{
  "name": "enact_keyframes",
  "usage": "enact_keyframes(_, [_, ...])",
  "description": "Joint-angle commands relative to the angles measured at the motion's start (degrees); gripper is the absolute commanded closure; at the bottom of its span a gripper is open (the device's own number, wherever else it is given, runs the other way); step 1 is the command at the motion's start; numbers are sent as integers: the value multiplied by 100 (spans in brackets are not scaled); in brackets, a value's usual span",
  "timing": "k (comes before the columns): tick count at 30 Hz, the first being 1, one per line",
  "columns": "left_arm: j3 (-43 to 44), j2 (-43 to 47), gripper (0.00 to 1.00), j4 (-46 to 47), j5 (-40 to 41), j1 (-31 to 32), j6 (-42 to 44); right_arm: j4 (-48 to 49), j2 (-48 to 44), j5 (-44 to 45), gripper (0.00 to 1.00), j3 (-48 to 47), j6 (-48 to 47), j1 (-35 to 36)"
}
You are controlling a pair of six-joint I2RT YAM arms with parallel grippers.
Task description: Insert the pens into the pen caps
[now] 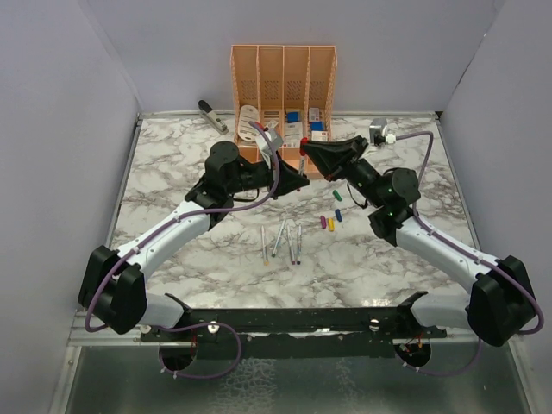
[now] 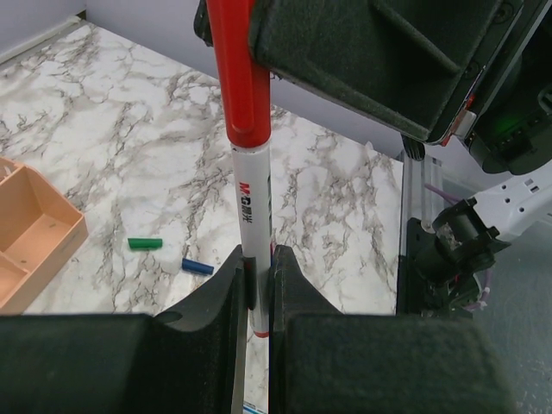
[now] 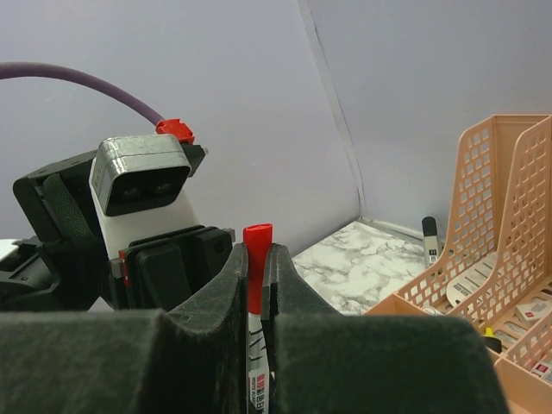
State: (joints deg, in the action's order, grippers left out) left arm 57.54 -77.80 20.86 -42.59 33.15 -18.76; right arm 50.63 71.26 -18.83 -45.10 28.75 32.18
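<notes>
Gripping pen lengthwise, left gripper; red cap end points away.

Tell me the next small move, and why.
Probably open the right end effector: the red cap already sits over the tip of the pen, no gap showing, and the left end effector is shut on the barrel, so the capped pen should stay held.

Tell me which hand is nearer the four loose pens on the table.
Left. The left hand holds a pen just beyond the loose pens, above them; the right hand sits farther back, toward the orange organiser, shut on that pen's red cap.
</notes>
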Motion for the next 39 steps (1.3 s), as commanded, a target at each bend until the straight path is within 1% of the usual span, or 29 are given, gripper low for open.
enact_keyframes(1, [521, 378, 100, 765, 282, 34, -57, -887, 334, -454, 99, -83, -72, 38])
enact_keyframes(7, [680, 474, 100, 863, 773, 33, 177, -1756, 453, -230, 99, -235, -559, 356])
enact_keyframes(10, [761, 517, 100, 994, 929, 25, 247, -2004, 497, -136, 99, -165, -662, 454])
enact_keyframes(21, [825, 712, 100, 1165, 1345, -76, 412, -2214, 689, -68, 99, 29, -537, 571])
enact_keyframes(27, [685, 707, 100, 1119, 1218, -115, 365, -2136, 760, -30, 99, -88, -482, 590])
enact_keyframes(30, [406, 729, 100, 882, 1129, -115, 325, -2101, 790, 125, 98, -335, -498, 593])
enact_keyframes(31, [253, 751, 100, 785, 1110, -111, 296, -2101, 797, 211, 91, -426, -516, 590])
enact_keyframes(33, [-22, 798, 100, 434, 1123, -115, 327, -2105, 810, 310, 69, -657, -584, 595])
enact_keyframes(34, [-159, 823, 100, 232, 1159, -115, 372, -2116, 806, 367, 61, -771, -630, 591])
enact_keyframes(36, [-429, 884, 100, -244, 1425, -114, 534, -2116, 774, 533, 49, -961, -701, 588])
enact_keyframes(39, [-715, 909, 100, -910, 1927, -115, 778, -2099, 642, 854, 35, -1166, -834, 588])
